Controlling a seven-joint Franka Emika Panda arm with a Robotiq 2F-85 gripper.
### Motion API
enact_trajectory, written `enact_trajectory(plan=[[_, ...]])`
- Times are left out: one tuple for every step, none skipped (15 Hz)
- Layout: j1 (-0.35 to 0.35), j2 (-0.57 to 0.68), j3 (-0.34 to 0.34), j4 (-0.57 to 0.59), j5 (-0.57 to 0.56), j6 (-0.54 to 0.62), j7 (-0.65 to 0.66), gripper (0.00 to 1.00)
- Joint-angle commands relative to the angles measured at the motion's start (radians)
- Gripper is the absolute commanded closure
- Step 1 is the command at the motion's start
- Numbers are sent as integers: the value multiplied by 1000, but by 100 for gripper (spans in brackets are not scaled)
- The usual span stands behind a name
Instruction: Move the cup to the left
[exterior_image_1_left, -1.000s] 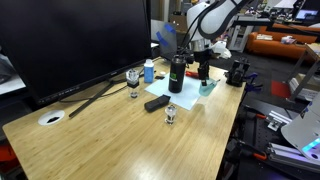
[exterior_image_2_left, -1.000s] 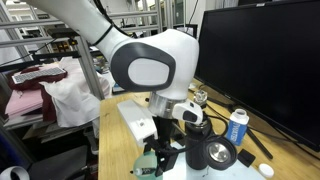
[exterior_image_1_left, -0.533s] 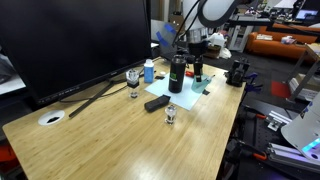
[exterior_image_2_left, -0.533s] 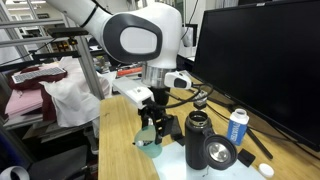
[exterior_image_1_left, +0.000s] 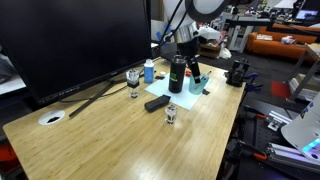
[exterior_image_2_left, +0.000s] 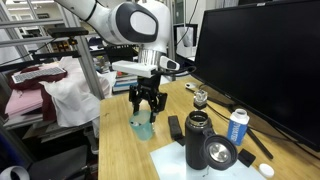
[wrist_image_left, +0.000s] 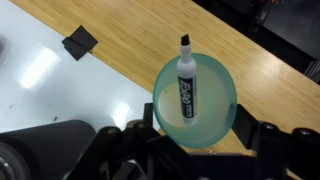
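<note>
- While the pincer (wrist_image_left: 197, 135) clamps the teal cup (wrist_image_left: 195, 105) from both sides, carry it level and slow; the black marker (wrist_image_left: 185, 78) inside stands loose.
- Cup hangs above the wooden counter (wrist_image_left: 130, 45), only a short gap from the black bottle (exterior_image_2_left: 198, 140).
- Its base is clear of the counter.
- Finger pads hidden under the rim.

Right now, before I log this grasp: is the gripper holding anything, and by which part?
The gripper holds the small translucent light-teal plastic cup, a black marker inside it, gripped on opposite sides of its upper wall, near the rim.
</note>
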Motion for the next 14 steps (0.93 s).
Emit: enact_trajectory(plan=[[11,64,28,66,-15,-91,-113,48],[18,78,37,77,-23,-104,-132,48],[22,92,45,87,-23,-108,-154,48],[25,103,54,94,-21,-109,-173,48],[27,113,63,100,-10,-113,-198,48],[28,118,70,100,-6,-115,-217,48],[30,125,77,107,-5,-118,-231,48],[27,127,81,106,5,-111,-247,48],[16,124,85,109,40,-109,-271,48],[30,118,81,83,8,-79,-219,23],[28,118,81,87,17,-79,-232,23],[26,118,81,90,22,-80,-241,23],[25,118,81,91,23,-80,-245,23],[24,118,81,92,23,-80,-247,23]])
